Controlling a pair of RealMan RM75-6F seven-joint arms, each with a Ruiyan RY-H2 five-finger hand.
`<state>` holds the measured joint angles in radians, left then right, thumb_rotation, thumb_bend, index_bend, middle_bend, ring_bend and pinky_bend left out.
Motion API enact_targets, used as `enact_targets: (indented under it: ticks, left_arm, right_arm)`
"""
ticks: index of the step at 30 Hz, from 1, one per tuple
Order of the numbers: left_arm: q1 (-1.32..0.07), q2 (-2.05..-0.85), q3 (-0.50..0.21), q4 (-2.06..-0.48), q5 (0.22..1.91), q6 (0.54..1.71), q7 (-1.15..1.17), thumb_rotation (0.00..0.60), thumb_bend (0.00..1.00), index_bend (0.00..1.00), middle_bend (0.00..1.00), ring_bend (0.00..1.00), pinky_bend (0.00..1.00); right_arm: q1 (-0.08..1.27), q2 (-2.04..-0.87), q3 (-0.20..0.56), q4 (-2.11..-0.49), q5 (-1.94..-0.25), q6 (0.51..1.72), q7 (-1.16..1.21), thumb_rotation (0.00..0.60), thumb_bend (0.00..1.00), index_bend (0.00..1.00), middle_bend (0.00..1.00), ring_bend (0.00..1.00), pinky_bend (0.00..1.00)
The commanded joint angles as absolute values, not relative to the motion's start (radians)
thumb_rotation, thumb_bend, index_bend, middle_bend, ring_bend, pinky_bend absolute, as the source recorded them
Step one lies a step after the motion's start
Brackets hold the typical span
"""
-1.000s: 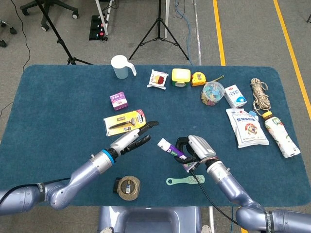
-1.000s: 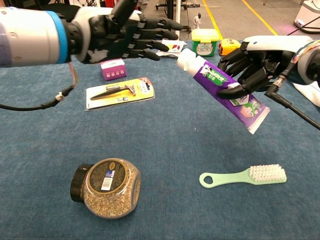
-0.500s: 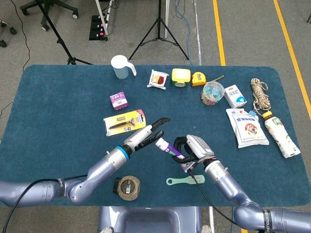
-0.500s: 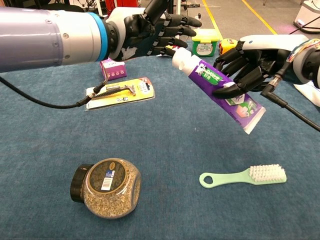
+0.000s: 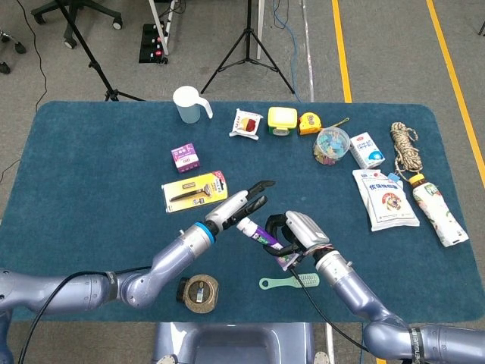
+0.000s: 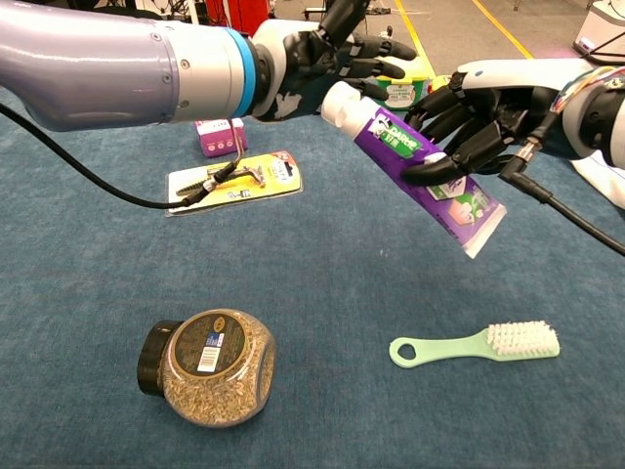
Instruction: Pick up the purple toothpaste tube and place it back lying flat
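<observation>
Chest view: my right hand point(image 6: 493, 103) grips the purple toothpaste tube point(image 6: 415, 166) mid-body, held tilted above the table point(image 6: 322, 283), cap end up-left. Left hand point(image 6: 327, 63) w/ fingers spread, at the cap; can't tell if touching.

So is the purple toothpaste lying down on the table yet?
No. The purple toothpaste tube is up in the air, tilted, held by the right hand, cap end by the left hand.

Blue table point(image 5: 91, 167) carries jar point(image 6: 210, 366), brush point(image 6: 479, 344), razor pack point(image 6: 234, 179)
</observation>
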<state>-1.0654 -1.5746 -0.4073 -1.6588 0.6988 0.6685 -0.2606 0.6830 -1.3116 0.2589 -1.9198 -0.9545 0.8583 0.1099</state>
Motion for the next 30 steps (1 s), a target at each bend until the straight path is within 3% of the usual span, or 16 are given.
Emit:
enact_targets:
  ticks: [1,30]
  left_arm:
    - [-1.07,-1.579,-0.41,-1.656,0.698,0.668,-0.261,0.0,0.0,0.0,0.0,0.0,0.0]
    - [-1.084,-1.629,-0.425,-1.652,0.694,0.705,-0.262,0.0,0.0,0.0,0.0,0.0,0.0]
  right_arm:
    - [0.687,-1.313,0.26,-1.92,-0.951,0.857,0.11,0.6,1.0,0.74,0.81,0.89,0.96]
    - [0.718,-1.315,0.288,-1.935,-0.849,0.886,0.102,0.6,1.0,0.76,0.84,0.92,0.99]
